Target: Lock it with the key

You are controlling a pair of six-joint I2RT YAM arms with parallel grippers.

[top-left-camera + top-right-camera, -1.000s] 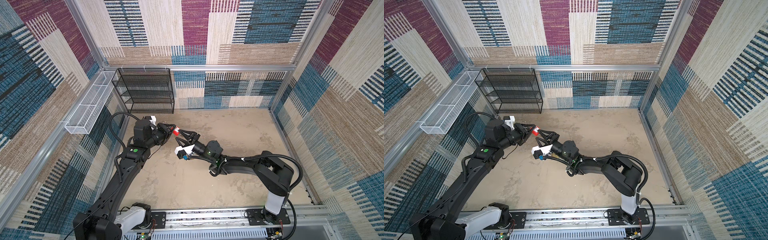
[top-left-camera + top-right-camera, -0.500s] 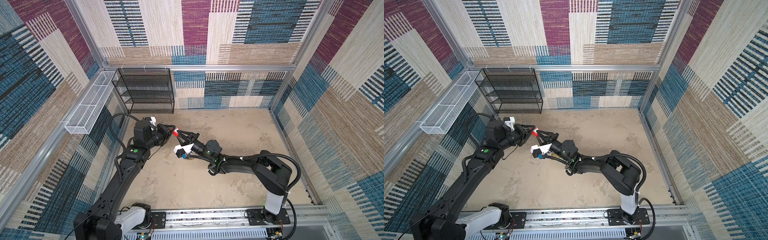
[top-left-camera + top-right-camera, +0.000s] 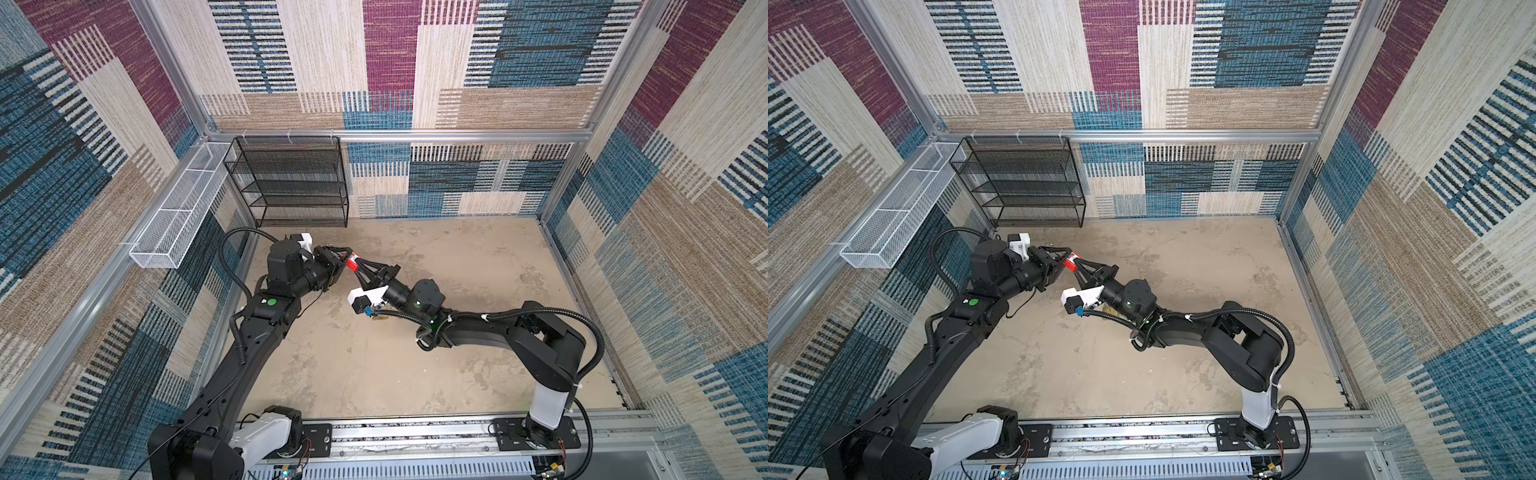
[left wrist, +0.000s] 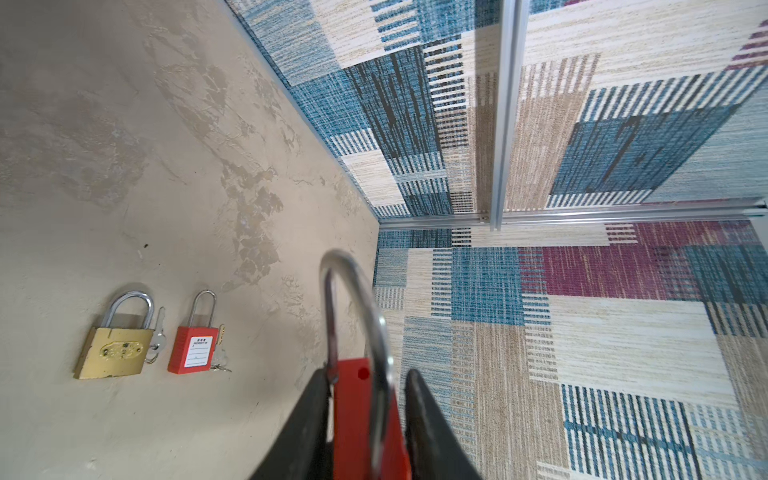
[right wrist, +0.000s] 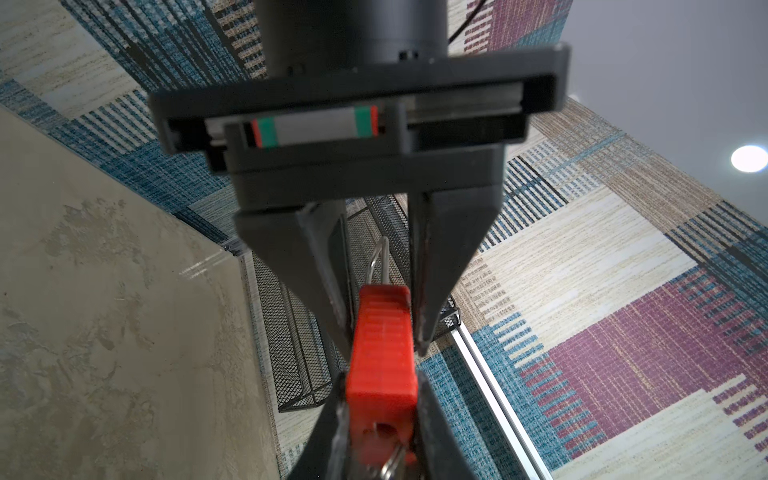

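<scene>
A: In a top view the red padlock (image 3: 352, 262) hangs above the desk's (image 3: 457, 270) back-left part, between both arms, keeping its keyhole reachable.
B: Left wrist view: left jaws stand loosely round it, a gap on one side; the smooth steel shackle (image 4: 376, 322) looks unlatched.
A: Right wrist view: right jaws clamp its ribbed plastic base, beside the key ring (image 5: 390, 459).

Key (image 5: 390, 461) under the red padlock (image 5: 382, 353): blurry, mostly past the right wrist view's edge.

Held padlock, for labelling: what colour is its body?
Red padlock; clearest in the right wrist view.
</scene>
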